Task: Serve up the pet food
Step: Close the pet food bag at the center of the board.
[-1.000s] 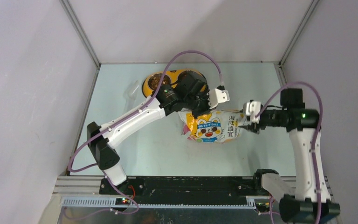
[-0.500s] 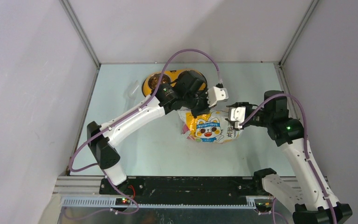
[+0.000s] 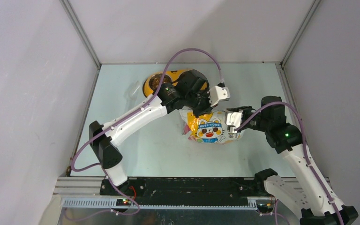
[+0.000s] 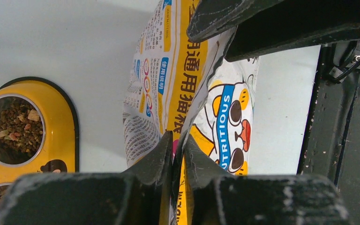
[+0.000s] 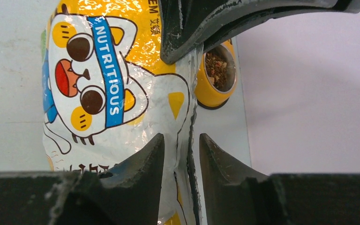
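- Pinching the foil bag (image 3: 211, 129) at its far edge, the left gripper (image 3: 198, 112) has its fingers (image 4: 154, 161) drawn almost together. Only the thin crinkled foil sits between them, so they are clamped on the bag.
- At the bag's right-hand edge, the right gripper (image 3: 236, 126) has its fingers (image 5: 143, 164) straddling the sealed seam, one on each side. In the right wrist view a narrow slot shows between them, and the foil runs up through it. I cannot tell whether the pads press the foil or merely flank it.
- The bag sits between the two grippers near the middle of the table (image 3: 136, 145). Its cartoon-cat front, with the blue "NUTRITIOUS" band, is turned up toward the overhead camera. The back panel of small print shows in the left wrist view.
- The pet food (image 4: 16, 124) is visible as brown kibble in both steel cups of the yellow double bowl (image 4: 58, 124). The bowl stands on the table just beyond the bag and is partly covered by the left arm in the overhead view. The inside of the bag is hidden.
- A clear scoop (image 3: 133, 91) lies on the table just left of the bowl, apart from both grippers.
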Controlling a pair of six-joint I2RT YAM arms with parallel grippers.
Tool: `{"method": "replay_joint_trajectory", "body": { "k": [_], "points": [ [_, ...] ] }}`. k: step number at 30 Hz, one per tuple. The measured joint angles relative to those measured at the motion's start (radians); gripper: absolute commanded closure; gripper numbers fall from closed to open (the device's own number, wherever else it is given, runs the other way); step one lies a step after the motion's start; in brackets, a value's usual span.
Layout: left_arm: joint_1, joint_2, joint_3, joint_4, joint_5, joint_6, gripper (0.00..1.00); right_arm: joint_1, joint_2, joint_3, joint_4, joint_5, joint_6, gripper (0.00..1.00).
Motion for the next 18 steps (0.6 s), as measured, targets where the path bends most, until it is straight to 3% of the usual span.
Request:
{"method": "replay_joint_trajectory", "body": {
  "k": [7,13,18],
  "points": [
    [0.002,0.002,0.003,-0.004,0.000,0.000,0.83,0.023,-0.011,-0.014,0.024,0.064,0.004,0.75],
    [0.002,0.005,0.003,-0.004,0.000,0.000,0.82,0.045,-0.017,-0.019,0.028,0.111,0.005,0.93],
    [0.003,0.008,0.008,-0.007,-0.001,0.000,0.82,0.052,-0.018,-0.019,0.031,0.135,0.019,1.00]
  ]
}}
